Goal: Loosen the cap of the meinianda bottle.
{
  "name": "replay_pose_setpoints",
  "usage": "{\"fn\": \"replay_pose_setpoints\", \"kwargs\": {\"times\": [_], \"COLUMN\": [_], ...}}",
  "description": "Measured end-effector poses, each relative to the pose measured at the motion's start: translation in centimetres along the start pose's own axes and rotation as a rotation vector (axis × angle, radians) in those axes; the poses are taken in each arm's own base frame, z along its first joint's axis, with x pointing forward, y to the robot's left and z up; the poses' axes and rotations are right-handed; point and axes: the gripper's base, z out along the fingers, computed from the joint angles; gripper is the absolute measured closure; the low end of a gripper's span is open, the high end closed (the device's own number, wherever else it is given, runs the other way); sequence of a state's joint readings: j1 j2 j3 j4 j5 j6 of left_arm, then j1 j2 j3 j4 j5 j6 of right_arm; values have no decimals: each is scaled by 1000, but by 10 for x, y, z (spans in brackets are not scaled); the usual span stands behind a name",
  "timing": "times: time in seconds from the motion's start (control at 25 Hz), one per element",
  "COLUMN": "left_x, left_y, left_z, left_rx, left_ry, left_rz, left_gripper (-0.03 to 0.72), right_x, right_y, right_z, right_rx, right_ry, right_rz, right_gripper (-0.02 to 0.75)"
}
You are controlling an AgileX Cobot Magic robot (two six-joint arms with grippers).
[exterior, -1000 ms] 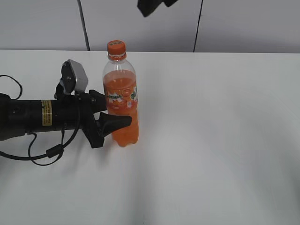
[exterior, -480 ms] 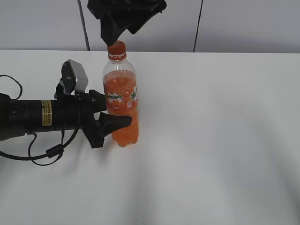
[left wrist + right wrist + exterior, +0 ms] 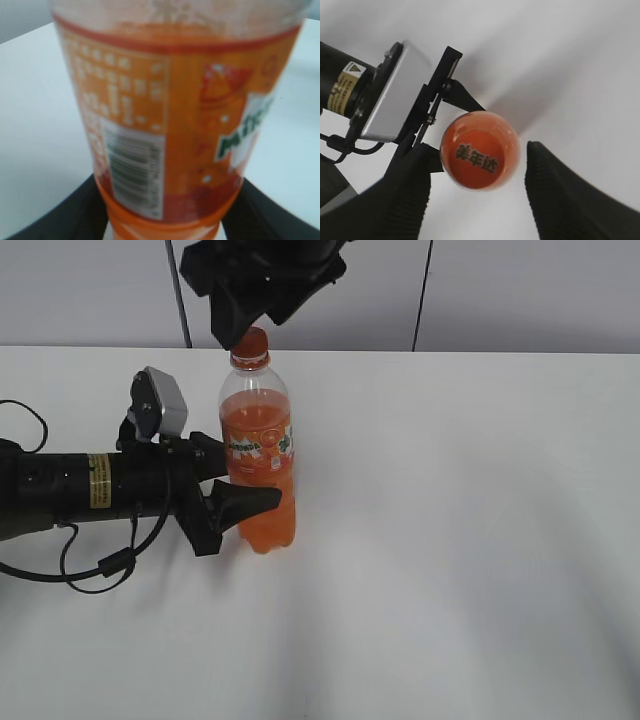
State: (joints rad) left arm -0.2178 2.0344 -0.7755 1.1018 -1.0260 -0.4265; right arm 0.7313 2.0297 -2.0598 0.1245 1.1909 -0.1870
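Note:
The meinianda bottle (image 3: 258,455) stands upright on the white table, with orange liquid and an orange label. My left gripper (image 3: 243,502) comes in from the left and is shut on its lower body. In the left wrist view the bottle (image 3: 175,115) fills the frame, with the black jaws (image 3: 165,220) pressed on both sides. The orange cap (image 3: 249,341) is on the neck. My right gripper (image 3: 250,302) hangs just above it, open. In the right wrist view the cap (image 3: 480,150) with dark marks sits between the open fingers (image 3: 480,192), with gaps on both sides.
The white table (image 3: 470,520) spreads to the right and front of the bottle. Grey wall panels (image 3: 520,290) stand behind the table's far edge. The left arm's body and black cable (image 3: 70,560) lie along the table's left side.
My right gripper has come down from the top edge and now sits over the cap. The left gripper and bottle have not moved.

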Motion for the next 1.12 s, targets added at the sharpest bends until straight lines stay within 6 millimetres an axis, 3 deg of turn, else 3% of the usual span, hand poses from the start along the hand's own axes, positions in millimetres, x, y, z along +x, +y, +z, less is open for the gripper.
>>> {"fn": "replay_pose_setpoints", "kwargs": {"times": [0.32, 0.52, 0.64, 0.76, 1.0, 1.12], "left_x": [0, 0, 0, 0, 1, 0], "left_y": [0, 0, 0, -1, -1, -1], "left_z": [0, 0, 0, 0, 0, 0], "left_rx": [0, 3, 7, 11, 19, 19], "left_ry": [0, 2, 4, 5, 9, 9], "left_rz": [0, 2, 4, 8, 16, 17], "left_gripper": [286, 286, 286, 286, 286, 286], "right_x": [3, 3, 3, 4, 5, 5], "right_y": [-1, -1, -1, -1, -1, -2], "right_z": [13, 14, 14, 14, 13, 12], "right_rx": [-2, -4, -7, -12, -29, -31], "right_ry": [47, 52, 53, 55, 61, 64], "right_rz": [5, -7, -83, -261, -841, -1032], "right_gripper": [300, 466, 465, 465, 465, 465]}}
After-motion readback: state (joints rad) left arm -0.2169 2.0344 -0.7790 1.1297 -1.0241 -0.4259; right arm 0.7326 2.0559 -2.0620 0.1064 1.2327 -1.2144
